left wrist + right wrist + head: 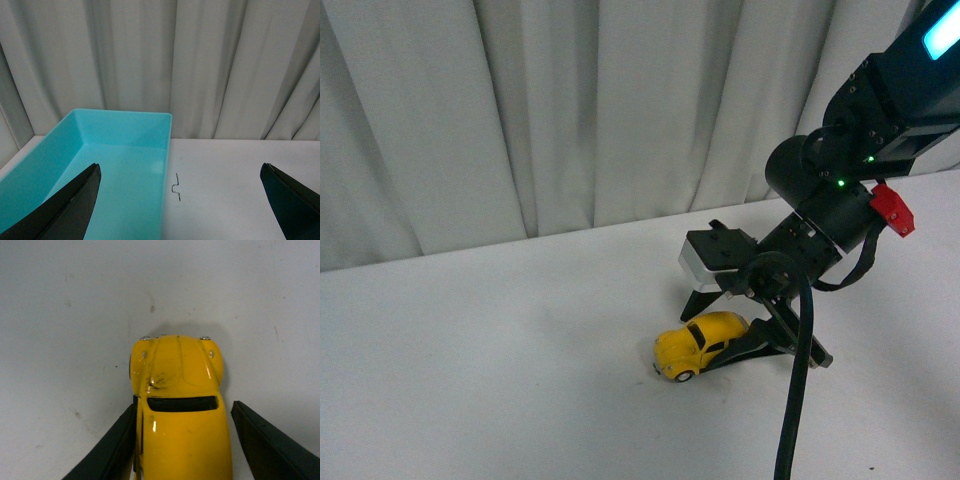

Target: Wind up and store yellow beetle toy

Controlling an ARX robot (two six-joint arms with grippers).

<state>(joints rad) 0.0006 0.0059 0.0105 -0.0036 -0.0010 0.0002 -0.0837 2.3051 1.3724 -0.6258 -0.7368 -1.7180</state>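
The yellow beetle toy [700, 344] stands on its wheels on the white table, right of the middle in the front view. My right gripper [735, 345] is open and low at the table, its black fingers on either side of the car's rear half. In the right wrist view the car [180, 415] sits between the fingers [112, 450]; one finger touches its side and the other stands a little apart. My left gripper [182, 200] is open and empty, hanging over the edge of the turquoise bin [60, 165]. It does not show in the front view.
The turquoise bin looks empty in the left wrist view and has white table beside it, with a small dark squiggle mark [176, 186] there. A grey curtain [570, 110] closes off the table's far side. My right arm's black cable [798, 390] hangs in front.
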